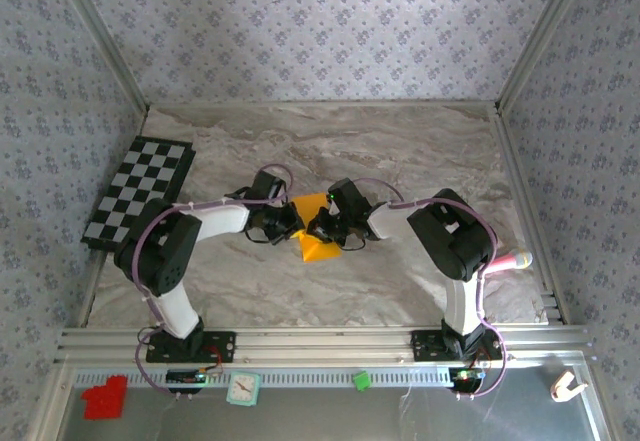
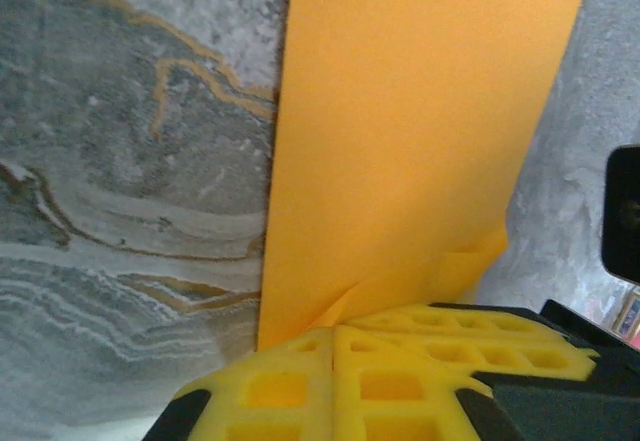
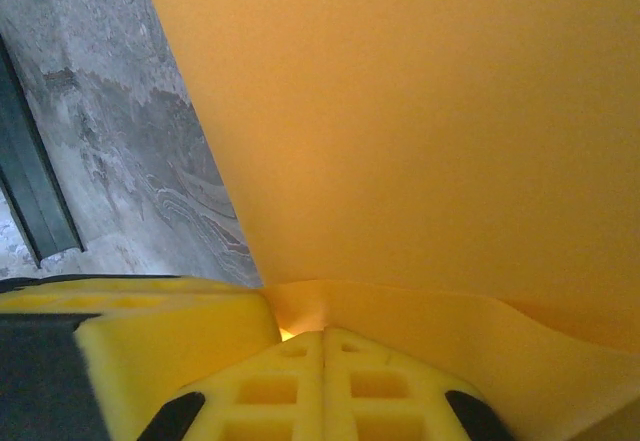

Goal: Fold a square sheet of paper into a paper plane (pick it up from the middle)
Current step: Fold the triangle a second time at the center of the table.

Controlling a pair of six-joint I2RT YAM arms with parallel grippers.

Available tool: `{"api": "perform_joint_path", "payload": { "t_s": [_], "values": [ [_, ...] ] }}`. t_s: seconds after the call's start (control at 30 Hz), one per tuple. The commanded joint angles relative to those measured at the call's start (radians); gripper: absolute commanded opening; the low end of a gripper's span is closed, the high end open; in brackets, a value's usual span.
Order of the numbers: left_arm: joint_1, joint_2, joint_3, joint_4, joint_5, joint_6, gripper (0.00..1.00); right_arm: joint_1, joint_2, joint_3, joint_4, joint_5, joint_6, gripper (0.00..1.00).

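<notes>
The orange sheet of paper (image 1: pixel 313 246) is found at the middle of the marbled bench (image 1: pixel 400 151), pinched at opposite edges by the left gripper (image 2: pixel 334 333) and right gripper (image 3: pixel 323 339), both clenched on it.

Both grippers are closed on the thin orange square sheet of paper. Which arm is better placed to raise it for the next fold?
Probably the right: the right gripper pinches an edge of the thin orange square sheet of paper that curls upward. The left gripper holds a small creased bit.
</notes>
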Motion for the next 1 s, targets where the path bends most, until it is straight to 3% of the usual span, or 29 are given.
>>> {"api": "perform_joint_path", "payload": {
  "t_s": [0.0, 0.33, 0.53, 0.97],
  "values": [
    [-0.007, 0.024, 0.018, -0.045, -0.032, 0.02, 0.0, -0.01, 0.04, -0.036, -0.094, 0.031, 0.002, 0.03],
    [-0.011, 0.062, 0.023, -0.149, -0.087, 0.074, 0.0, -0.018, -0.02, -0.033, -0.009, -0.026, -0.008, 0.06],
    [-0.011, 0.079, 0.038, -0.184, -0.095, 0.123, 0.0, -0.023, -0.094, -0.028, -0.063, -0.013, -0.147, 0.08],
    [-0.011, 0.093, 0.056, -0.194, -0.09, 0.147, 0.0, -0.037, -0.039, -0.018, -0.12, -0.015, -0.237, 0.08]
  ]
}}
